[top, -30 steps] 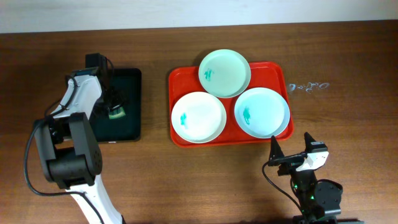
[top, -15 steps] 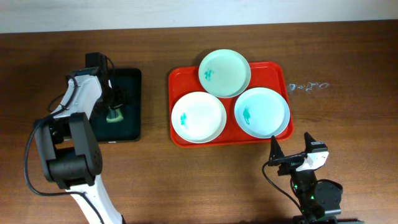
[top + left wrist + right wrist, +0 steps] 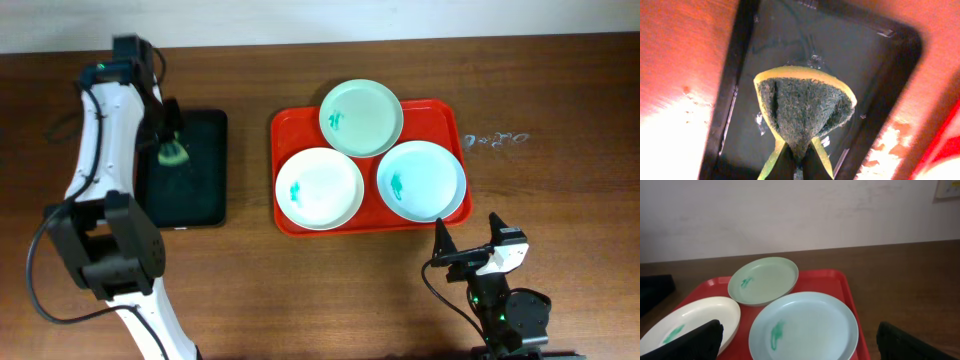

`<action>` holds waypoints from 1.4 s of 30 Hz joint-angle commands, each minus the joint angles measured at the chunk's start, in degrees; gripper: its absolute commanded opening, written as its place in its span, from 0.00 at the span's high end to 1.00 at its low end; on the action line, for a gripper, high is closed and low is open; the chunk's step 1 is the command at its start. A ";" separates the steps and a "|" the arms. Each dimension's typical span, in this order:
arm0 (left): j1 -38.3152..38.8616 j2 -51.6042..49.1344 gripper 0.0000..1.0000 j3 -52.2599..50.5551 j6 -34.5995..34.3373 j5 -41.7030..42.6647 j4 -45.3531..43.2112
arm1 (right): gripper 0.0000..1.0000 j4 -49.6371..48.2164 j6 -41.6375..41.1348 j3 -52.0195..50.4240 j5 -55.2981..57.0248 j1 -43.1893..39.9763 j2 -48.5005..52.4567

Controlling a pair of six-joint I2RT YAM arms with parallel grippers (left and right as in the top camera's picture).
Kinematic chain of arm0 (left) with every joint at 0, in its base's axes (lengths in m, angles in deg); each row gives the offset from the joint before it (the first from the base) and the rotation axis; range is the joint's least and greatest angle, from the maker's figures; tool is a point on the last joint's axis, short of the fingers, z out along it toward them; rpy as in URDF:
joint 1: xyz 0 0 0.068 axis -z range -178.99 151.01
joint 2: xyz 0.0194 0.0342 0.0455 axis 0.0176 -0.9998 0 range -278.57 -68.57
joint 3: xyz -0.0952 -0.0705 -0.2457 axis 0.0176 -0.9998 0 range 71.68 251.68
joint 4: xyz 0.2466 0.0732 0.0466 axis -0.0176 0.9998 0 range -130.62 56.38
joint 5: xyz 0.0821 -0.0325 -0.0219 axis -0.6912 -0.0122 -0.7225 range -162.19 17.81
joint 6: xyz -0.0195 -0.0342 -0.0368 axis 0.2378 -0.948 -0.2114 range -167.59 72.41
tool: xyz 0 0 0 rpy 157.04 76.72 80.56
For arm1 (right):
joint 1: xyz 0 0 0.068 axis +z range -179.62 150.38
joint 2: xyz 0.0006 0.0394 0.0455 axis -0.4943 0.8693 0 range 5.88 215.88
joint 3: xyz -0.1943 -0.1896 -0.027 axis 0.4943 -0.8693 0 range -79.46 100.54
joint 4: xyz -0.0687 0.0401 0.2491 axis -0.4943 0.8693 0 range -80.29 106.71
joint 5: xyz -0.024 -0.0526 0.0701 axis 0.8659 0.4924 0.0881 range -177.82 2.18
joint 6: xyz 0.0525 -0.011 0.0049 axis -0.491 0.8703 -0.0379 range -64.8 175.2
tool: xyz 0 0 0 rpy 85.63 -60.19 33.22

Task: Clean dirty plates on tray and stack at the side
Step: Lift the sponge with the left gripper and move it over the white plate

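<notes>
Overhead, the left gripper (image 3: 168, 140) is largely masked by its own white arm, so its jaws only read from the left wrist view, where they are pinched together on a folded sponge (image 3: 802, 107). The sponge has a dark green scouring face and a yellow edge, and the fingers themselves fall off the bottom of that picture. The sponge hangs over the black tray (image 3: 200, 200), lifted clear of the tray floor. The tray's wet-looking floor shows a few pale specks too blurred to name. The right gripper (image 3: 466, 224) sits low at the near edge of the table (image 3: 560, 230), its jaws wide apart and holding nothing. In the right wrist view only the two dark fingertips (image 3: 695, 340) show, cut by the lower corners. The red tray (image 3: 440, 112) lies mid-table with all three plates on it. The white plate (image 3: 319, 187) is at its left front and the blue plate (image 3: 421, 179) at its right front. The mint plate (image 3: 361, 117) is behind them, jutting over the far rim. Each plate bears one small teal smear. Right of the red tray lie some faint clear marks (image 3: 497, 139), too small to identify. The table is dark brown wood grain, and a pale plain wall (image 3: 790, 210) stands behind it.
</notes>
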 commanded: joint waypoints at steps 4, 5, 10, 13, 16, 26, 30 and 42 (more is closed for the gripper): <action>-0.07 -0.92 1.00 0.70 0.07 4.20 0.57 | 0.01 0.04 -0.07 -0.46 0.24 0.42 -0.33; 0.13 -2.21 1.00 -5.20 0.11 4.13 -3.19 | 0.01 0.04 -0.07 -0.46 0.24 0.42 -0.33; 0.02 -0.76 1.00 -5.09 0.79 5.16 -1.44 | 0.02 0.04 -0.07 -0.46 0.24 0.42 -0.33; 0.70 6.88 1.00 2.10 2.23 12.76 3.28 | 0.01 0.04 -0.07 -0.46 0.24 0.42 -0.33; 5.84 10.34 1.00 1.90 2.19 13.44 7.17 | 0.01 0.04 -0.07 -0.46 0.24 0.42 -0.33; 35.52 9.01 1.00 -33.00 -16.85 13.97 -28.50 | 0.01 0.04 -0.07 -0.46 0.24 0.42 -0.33; 38.23 9.01 0.86 -36.35 -20.61 6.16 -37.62 | 0.02 0.04 -0.07 -0.46 0.24 0.42 -0.33; 21.57 28.89 0.01 -19.45 -10.82 1.88 -12.22 | 0.01 0.04 -0.07 -0.46 0.24 0.42 -0.33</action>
